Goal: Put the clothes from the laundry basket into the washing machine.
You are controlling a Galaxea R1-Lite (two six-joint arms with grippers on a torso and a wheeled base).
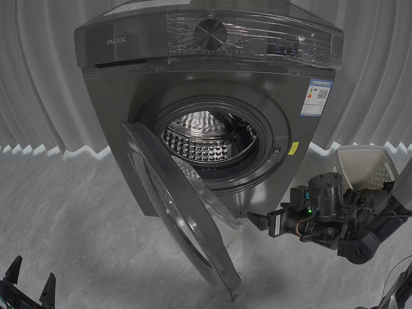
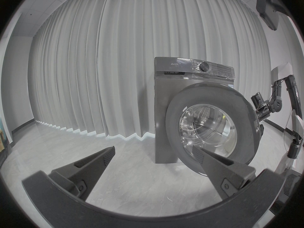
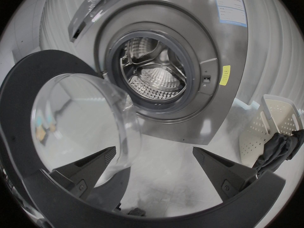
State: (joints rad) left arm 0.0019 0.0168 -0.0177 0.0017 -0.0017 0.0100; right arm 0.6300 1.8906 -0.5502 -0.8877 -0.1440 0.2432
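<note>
- Grey marbled floor tiles (image 1: 77, 202) run under everything, closed off at the back by a pale pleated curtain.
- Nearest, the left claw (image 1: 33, 275) sits low over the floor, tips pointing forward. Its two fingers are spread wide with nothing between them.
- Farther in, the right arm slopes down, wrist bent and claw tilted downward. The right claw (image 1: 257, 220) at its end points at the foot of the washing machine; its fingers are parted and hold nothing.
- Just ahead of the right claw's tips hangs the round door (image 1: 180, 211), swung partly open toward the near side, with its glass bowl facing the right claw.
- Beyond the right claw stands the dark grey washing machine (image 1: 128, 91). Its shiny perforated drum (image 1: 206, 138) is above and past the fingertips.
- Behind the right wrist, on the side away from the door, the white laundry basket (image 1: 365, 164) stands on the floor beside the machine's front corner.
- Dark clothes (image 1: 371, 198) are heaped in the basket and droop over its near rim, close to the right arm and apart from the claw's fingers.
</note>
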